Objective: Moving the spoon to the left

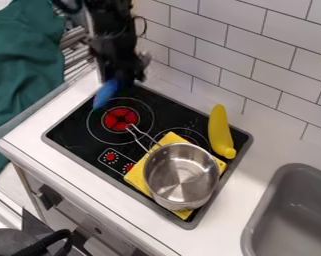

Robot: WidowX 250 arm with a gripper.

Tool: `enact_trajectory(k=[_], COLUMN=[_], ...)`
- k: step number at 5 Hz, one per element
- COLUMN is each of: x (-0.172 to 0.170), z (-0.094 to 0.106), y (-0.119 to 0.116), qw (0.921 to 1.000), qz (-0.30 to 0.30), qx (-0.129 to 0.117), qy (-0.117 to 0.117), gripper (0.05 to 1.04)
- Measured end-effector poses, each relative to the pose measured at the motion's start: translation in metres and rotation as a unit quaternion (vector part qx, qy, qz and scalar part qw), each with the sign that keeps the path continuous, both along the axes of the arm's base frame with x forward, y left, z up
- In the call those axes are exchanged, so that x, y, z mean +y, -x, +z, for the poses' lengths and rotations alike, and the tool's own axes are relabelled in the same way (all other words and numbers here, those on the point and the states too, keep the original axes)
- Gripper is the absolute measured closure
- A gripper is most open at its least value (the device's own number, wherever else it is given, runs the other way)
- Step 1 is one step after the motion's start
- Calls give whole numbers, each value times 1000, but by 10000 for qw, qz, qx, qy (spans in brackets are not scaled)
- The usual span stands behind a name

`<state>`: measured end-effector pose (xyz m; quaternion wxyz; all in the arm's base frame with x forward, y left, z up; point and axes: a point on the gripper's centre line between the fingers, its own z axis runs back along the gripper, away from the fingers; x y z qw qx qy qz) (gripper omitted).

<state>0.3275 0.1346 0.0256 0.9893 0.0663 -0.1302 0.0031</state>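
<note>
Blue from end to end as far as I can see, the spoon (106,93) looks gripped by the hand (124,80) over the stove (72,132), slanting down to my left, so a leftward move should lead with its free end

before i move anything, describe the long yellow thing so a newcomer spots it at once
Find the black stovetop, then its edge along the tiled wall. Across that edge, toward the gray sink, lies a long yellow thing with a small stub at one end. Unlike the flat yellow cloth under the metal pot, it is rounded and slim.
</note>
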Motion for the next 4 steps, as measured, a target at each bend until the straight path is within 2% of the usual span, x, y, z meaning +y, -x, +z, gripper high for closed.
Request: enact_trajectory(k=[1,2,4], x=[9,23,43], z=[-12,-20,-58], y=[-17,-23,-20], qw=[9994,9990,9961], qz=[125,192,245], qx=[271,280,667], qy=[189,290,518], gripper=[743,742,743])
